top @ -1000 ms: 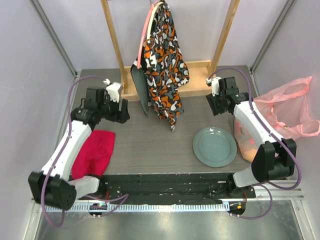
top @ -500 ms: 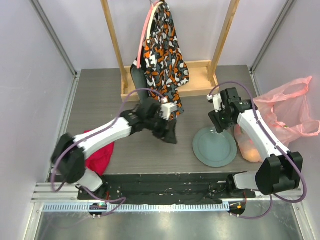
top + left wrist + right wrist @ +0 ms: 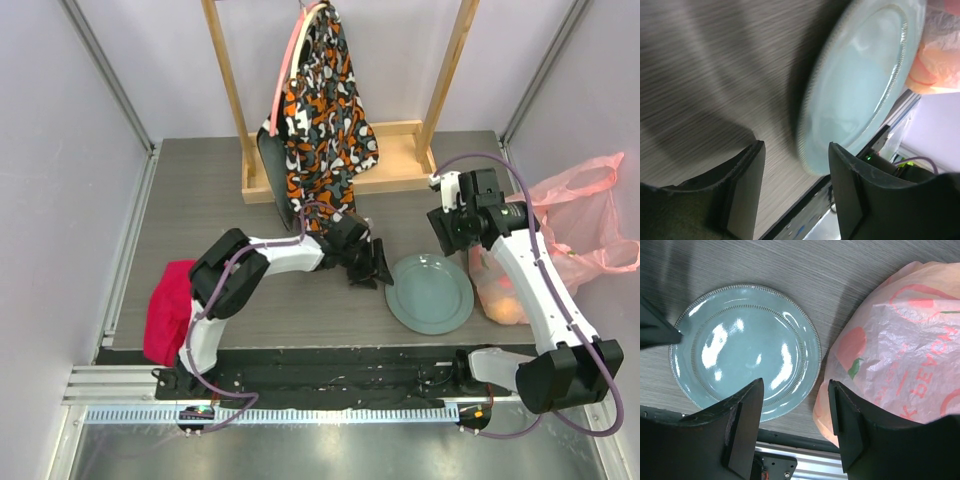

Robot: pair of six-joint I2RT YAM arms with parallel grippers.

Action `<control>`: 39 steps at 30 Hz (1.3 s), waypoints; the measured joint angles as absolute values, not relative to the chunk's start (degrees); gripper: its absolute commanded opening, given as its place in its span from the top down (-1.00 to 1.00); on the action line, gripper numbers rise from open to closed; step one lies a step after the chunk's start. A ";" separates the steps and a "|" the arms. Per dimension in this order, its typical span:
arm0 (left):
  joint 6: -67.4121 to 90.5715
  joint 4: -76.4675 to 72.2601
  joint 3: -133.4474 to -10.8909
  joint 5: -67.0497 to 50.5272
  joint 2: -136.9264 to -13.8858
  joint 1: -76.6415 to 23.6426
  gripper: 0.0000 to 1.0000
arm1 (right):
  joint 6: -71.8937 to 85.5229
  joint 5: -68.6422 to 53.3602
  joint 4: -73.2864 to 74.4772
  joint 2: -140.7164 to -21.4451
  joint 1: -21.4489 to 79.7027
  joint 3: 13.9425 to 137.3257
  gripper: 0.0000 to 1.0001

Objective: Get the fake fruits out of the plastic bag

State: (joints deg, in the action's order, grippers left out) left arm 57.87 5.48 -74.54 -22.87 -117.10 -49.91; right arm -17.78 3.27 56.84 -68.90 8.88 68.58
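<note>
Right wrist view, right side: the plastic bag (image 3: 900,340) seems thin, light and slippery, best pinched at a handle loop (image 3: 580,178); the right gripper (image 3: 795,425) and the left gripper (image 3: 795,187) both have fingers apart, holding nothing.

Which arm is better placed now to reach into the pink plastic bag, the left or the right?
Right, probably. The open right gripper hangs just beside the plastic bag. The left gripper, also open, is at the left edge of the plate, which lies between it and the bag.
</note>
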 measured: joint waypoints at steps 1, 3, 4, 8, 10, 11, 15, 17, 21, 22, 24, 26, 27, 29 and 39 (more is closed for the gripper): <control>58.72 4.91 -75.48 -22.65 -118.17 -50.70 -0.04 | -17.67 3.25 56.88 -68.55 8.88 68.55 -0.22; 60.16 3.77 -76.84 -22.22 -119.70 -52.21 0.16 | -17.50 3.14 56.90 -67.88 8.88 68.42 -0.23; 60.99 3.18 -77.25 -22.04 -120.27 -52.77 0.43 | -17.28 3.07 56.97 -67.42 8.86 68.29 -0.23; 62.81 2.57 -77.45 -21.47 -121.58 -53.93 0.89 | -16.53 2.57 57.49 -66.63 8.60 68.16 -0.24; 63.79 1.76 -76.99 -21.56 -121.43 -53.58 1.00 | -16.32 2.22 57.65 -66.61 8.51 68.16 -0.24; 64.31 0.67 -76.12 -21.93 -121.14 -53.23 1.00 | -16.32 2.11 57.71 -66.63 8.51 68.16 -0.23; 65.17 -0.34 -68.64 -23.38 -116.33 -50.61 1.00 | -16.40 1.58 58.00 -66.78 8.49 68.16 -0.23; 64.55 0.45 -63.37 -23.70 -111.68 -48.31 1.00 | -16.40 1.39 57.93 -67.09 8.49 68.16 -0.23; 62.46 4.49 -53.87 -23.51 -100.73 -42.92 1.00 | -16.34 -0.10 57.65 -68.03 8.49 68.16 -0.24; 61.78 4.95 -51.86 -23.33 -98.37 -41.01 0.99 | -16.32 -0.38 57.49 -68.29 8.49 68.16 -0.24; 60.51 5.76 -48.60 -23.11 -94.98 -37.95 0.80 | -16.23 -0.99 57.25 -68.77 8.49 68.16 -0.24; 59.00 6.94 -45.32 -22.83 -92.31 -34.13 0.63 | -16.19 -1.45 57.14 -69.14 8.49 68.16 -0.24; 58.24 7.46 -44.10 -22.46 -91.64 -32.53 0.48 | -16.19 -1.63 57.06 -69.30 8.49 68.16 -0.24; 57.19 8.05 -42.04 -20.86 -91.11 -30.20 0.08 | -16.19 -1.69 56.90 -69.58 8.49 68.16 -0.24; 53.49 12.14 -43.97 -20.78 -88.62 -30.37 -0.85 | -16.10 1.48 57.41 -70.57 8.49 72.99 -0.63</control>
